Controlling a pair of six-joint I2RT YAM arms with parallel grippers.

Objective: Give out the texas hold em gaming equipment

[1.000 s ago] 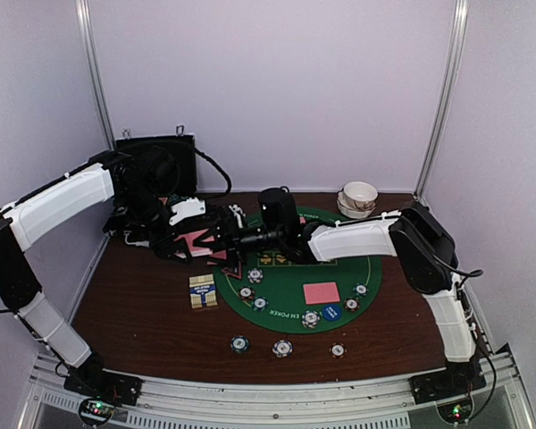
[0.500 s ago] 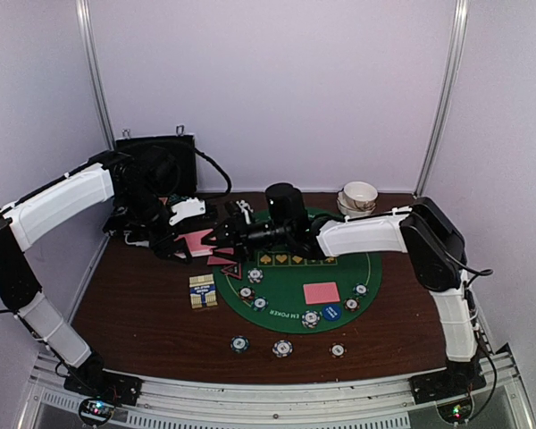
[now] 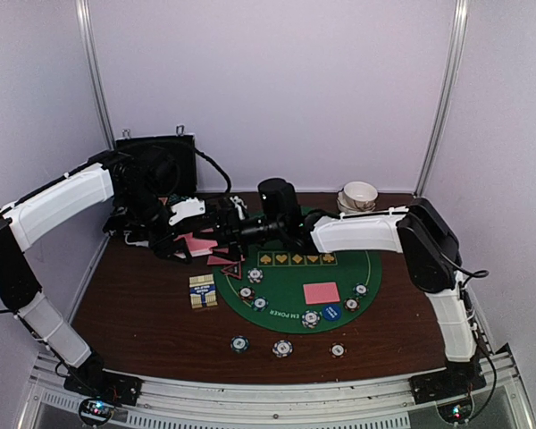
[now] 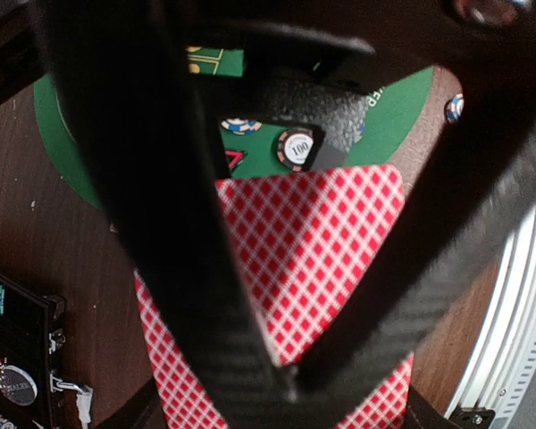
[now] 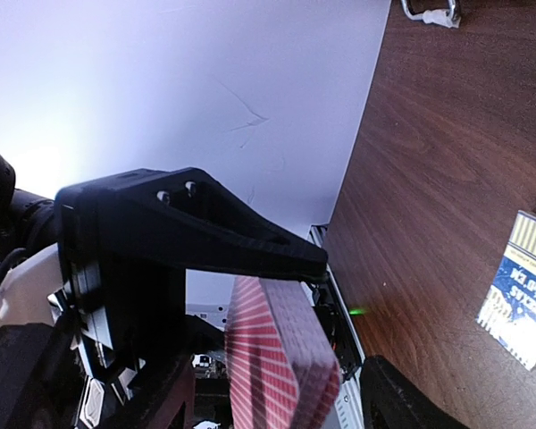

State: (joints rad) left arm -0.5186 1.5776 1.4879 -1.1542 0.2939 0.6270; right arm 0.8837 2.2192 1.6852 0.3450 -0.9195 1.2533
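Observation:
A deck of pink-backed playing cards (image 3: 196,242) hangs over the table's back left, with my left gripper (image 3: 189,239) shut on it. In the left wrist view one carbon finger's struts meet over the checked card backs (image 4: 313,241). My right gripper (image 3: 221,231) reaches across to the same deck (image 5: 277,357). It is open, with a finger on each side of the deck and a gap at both. One card (image 3: 321,292) lies face down on the green mat (image 3: 290,288). Stripe-edged chips (image 3: 311,318), a blue disc (image 3: 330,312) and the triangular marker (image 3: 231,269) lie there too.
A black hard case (image 3: 156,165) stands at the back left and stacked white bowls (image 3: 359,198) at the back right. A blue-and-cream card box (image 3: 203,290) lies left of the mat. Three chips (image 3: 281,348) sit on the wood near the front edge.
My right wrist has shifted slightly up while staying at the deck, and its jaws now stand wider around it. The left arm and the deck have not moved.

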